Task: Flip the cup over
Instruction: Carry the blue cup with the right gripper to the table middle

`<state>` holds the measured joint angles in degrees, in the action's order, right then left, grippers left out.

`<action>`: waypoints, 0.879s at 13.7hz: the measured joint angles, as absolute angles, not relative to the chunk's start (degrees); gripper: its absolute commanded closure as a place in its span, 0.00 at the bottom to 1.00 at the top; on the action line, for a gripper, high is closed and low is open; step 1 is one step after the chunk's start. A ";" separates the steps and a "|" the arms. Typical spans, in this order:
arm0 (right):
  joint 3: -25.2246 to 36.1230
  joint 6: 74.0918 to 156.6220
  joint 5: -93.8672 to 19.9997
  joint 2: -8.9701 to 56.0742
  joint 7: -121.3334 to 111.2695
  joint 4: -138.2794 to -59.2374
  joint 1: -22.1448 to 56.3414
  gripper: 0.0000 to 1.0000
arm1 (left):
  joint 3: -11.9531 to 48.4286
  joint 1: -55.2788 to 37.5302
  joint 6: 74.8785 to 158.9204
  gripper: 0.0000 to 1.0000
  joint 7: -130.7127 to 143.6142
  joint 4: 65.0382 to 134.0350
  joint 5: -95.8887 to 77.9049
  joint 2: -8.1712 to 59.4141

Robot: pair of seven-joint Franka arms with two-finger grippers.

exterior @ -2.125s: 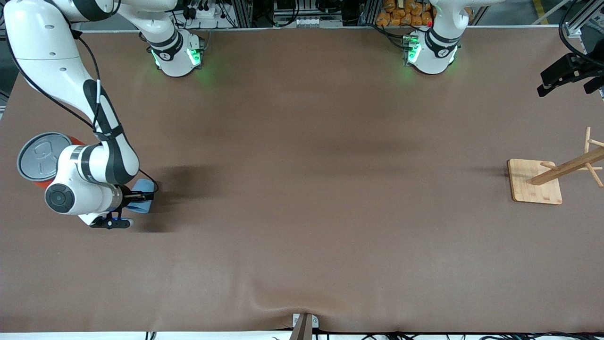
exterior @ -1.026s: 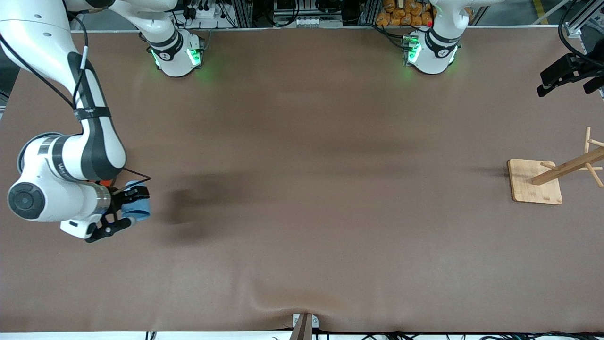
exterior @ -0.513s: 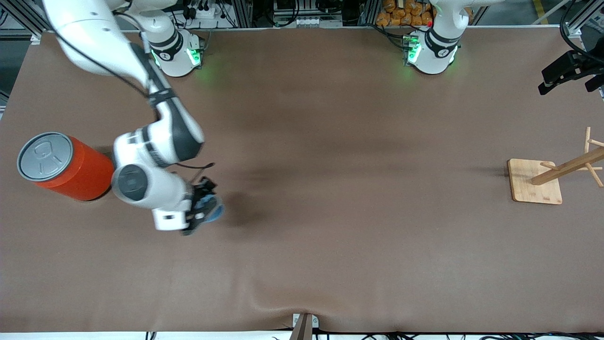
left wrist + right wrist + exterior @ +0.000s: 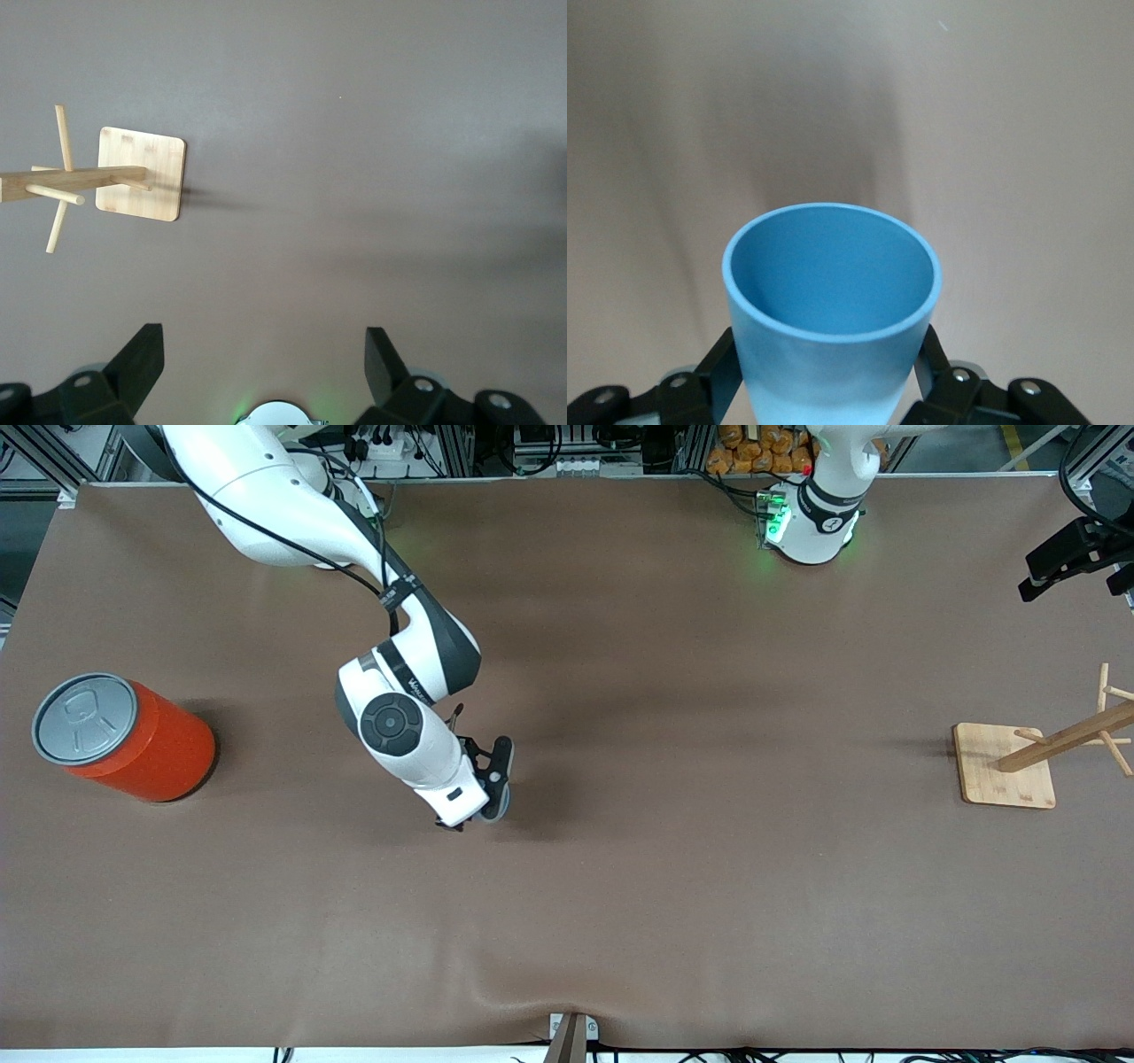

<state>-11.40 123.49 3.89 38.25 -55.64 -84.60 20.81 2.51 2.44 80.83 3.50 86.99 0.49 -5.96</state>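
My right gripper (image 4: 493,781) hangs over the middle of the table, toward the right arm's end. It is shut on the light-blue cup (image 4: 833,301). In the right wrist view the fingers (image 4: 928,359) clamp the cup's wall on both sides, and its open mouth, darker blue inside, faces up toward the wrist camera. In the front view the hand hides nearly all of the cup. My left gripper (image 4: 261,343) is open and empty. It waits high over the left arm's end of the table (image 4: 1067,558).
A large orange can with a grey lid (image 4: 124,731) stands at the right arm's end of the table. A wooden peg rack on a square base (image 4: 1005,766) stands at the left arm's end; it also shows in the left wrist view (image 4: 142,173).
My right gripper has carried the cup from beside the orange can toward the table's middle, turning the wrist on the way. The left arm has barely moved.
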 measured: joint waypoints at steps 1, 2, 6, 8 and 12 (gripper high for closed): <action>-11.42 123.45 3.90 38.31 -57.64 -84.61 21.80 0.31 | 2.51 2.48 80.83 0.00 3.50 86.99 0.49 -5.96; -11.42 123.39 3.91 38.36 -58.37 -84.61 22.99 0.31 | 2.50 2.52 80.83 0.00 3.50 86.99 0.49 -5.96; -11.38 123.26 4.31 38.71 -58.78 -84.70 28.08 0.33 | 2.49 3.21 80.83 0.00 3.49 86.97 0.49 -6.01; -11.35 123.25 4.31 39.53 -57.28 -85.45 30.35 0.33 | 2.47 3.61 80.83 0.00 3.33 86.95 0.49 -6.49; -11.31 125.18 4.35 41.11 -54.51 -87.19 33.49 0.32 | 2.49 3.65 80.84 0.00 3.21 87.01 0.49 -7.48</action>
<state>-11.31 125.18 4.35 41.11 -54.51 -87.19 33.49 2.49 3.65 80.84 3.21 87.01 0.49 -7.48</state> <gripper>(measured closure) 0.185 0.000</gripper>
